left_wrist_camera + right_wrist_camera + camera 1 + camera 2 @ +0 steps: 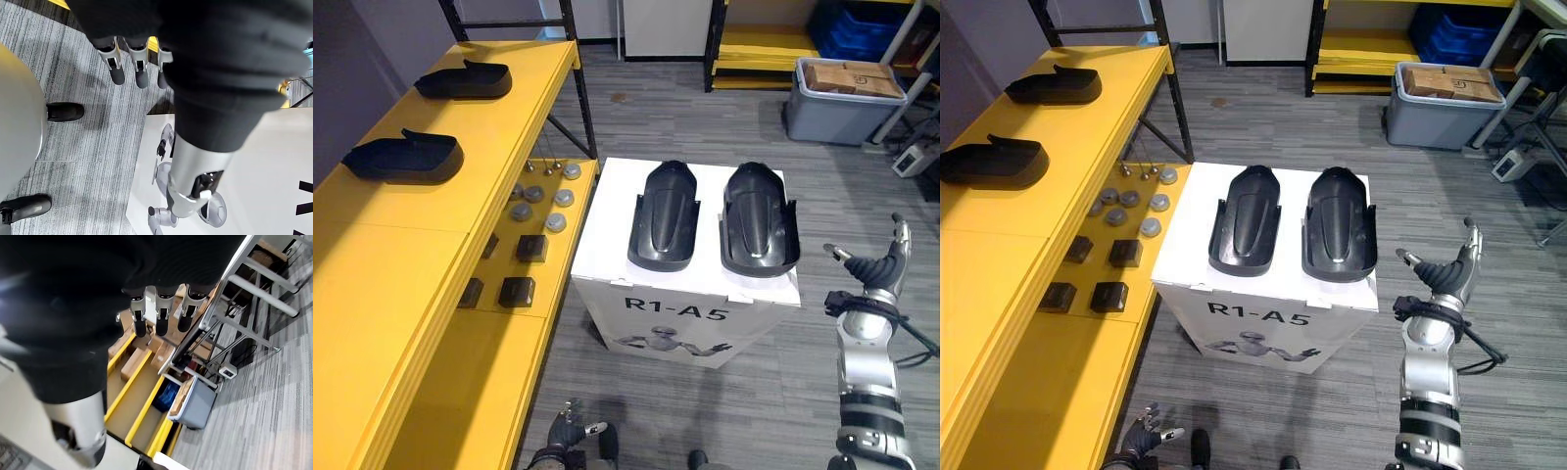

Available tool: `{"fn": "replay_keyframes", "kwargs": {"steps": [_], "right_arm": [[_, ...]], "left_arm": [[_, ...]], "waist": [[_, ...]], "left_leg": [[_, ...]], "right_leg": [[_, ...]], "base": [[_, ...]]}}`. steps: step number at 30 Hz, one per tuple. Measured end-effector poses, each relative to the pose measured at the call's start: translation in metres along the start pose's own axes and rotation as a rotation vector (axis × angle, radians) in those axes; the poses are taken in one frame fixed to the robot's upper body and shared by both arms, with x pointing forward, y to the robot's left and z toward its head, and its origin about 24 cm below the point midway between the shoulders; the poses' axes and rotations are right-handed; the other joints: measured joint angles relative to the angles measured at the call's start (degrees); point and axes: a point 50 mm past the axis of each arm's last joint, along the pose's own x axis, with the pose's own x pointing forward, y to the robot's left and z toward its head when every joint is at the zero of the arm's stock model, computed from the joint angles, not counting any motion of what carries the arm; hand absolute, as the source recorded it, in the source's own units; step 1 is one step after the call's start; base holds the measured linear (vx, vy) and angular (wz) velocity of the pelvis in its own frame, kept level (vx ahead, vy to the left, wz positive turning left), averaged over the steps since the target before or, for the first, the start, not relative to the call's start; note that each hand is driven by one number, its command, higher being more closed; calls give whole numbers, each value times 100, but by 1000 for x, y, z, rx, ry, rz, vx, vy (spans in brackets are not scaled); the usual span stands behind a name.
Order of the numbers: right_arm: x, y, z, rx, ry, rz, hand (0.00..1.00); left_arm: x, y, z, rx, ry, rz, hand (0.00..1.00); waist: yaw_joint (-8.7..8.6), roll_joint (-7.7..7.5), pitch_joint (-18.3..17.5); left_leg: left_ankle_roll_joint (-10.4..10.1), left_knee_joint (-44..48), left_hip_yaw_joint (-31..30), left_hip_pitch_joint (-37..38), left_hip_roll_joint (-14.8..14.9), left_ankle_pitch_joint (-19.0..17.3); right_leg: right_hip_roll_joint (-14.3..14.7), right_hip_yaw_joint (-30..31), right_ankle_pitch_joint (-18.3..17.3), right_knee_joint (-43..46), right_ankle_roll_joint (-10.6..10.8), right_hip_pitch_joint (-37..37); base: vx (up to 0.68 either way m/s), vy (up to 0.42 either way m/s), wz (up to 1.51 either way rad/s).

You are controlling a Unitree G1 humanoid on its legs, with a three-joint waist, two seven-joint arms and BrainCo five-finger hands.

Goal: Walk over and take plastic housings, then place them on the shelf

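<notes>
Right, the right robot hand [881, 269] is raised at about four o'clock from the white box [607, 235], fingers straight and fanned, thumb wide, gripping nothing and touching nothing. Its wrist view agrees: fingers [161, 316] stretched out into open air. Down at seven o'clock, the left robot hand [570, 424] hangs low beside the box, loosely open as well, fingers [117, 68] relaxed over the grey floor [88, 147], empty.

Now out to the prize: two black plastic housings lie on top of the box, dead centre. The left housing [664, 215] and the right housing [759, 217] sit just beside one another, hollow side up, long ways running twelve to six. Neither robot hand is near them yet.

They look like stiff moulded shells, probably light for their bulk, and that glossy hollow could be slippery. So I'd call the flared side walls the place to take hold, pinching across the width or cupping under the rim, rather than the smooth inside.

Further out, at nine to eleven o'clock, the yellow shelf [391, 264] already carries two matching pieces, a near shelf housing [406, 157] and a far shelf housing [465, 80]. They lie well apart, with bare yellow board toward seven o'clock of them for the next.
</notes>
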Motion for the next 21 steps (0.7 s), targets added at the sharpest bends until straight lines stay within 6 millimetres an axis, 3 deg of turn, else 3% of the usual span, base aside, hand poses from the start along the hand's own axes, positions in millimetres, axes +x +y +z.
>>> {"fn": "replay_keyframes", "kwargs": {"steps": [10,16,21], "right_arm": [[38,34,15,-10,108,69,0],[65,41,29,14,219,92,0],[75,45,43,58,253,124,0]], "left_arm": [[1,-1,3,10,-26,9,0],[4,-3,10,-30,-48,25,0],[7,-5,17,-33,-63,24,0]], "waist": [[107,15,14],[131,140,314],[112,191,602]], "left_leg": [[30,21,-55,-238,-12,49],[44,21,-101,-392,-30,94],[39,22,-108,-437,-18,116]], "right_leg": [[-1,-33,4,54,-4,-240],[-14,-55,11,100,-11,-396],[-2,-53,138,99,-11,-446]], "base": [[2,-1,1],[4,0,3],[0,0,0]]}}
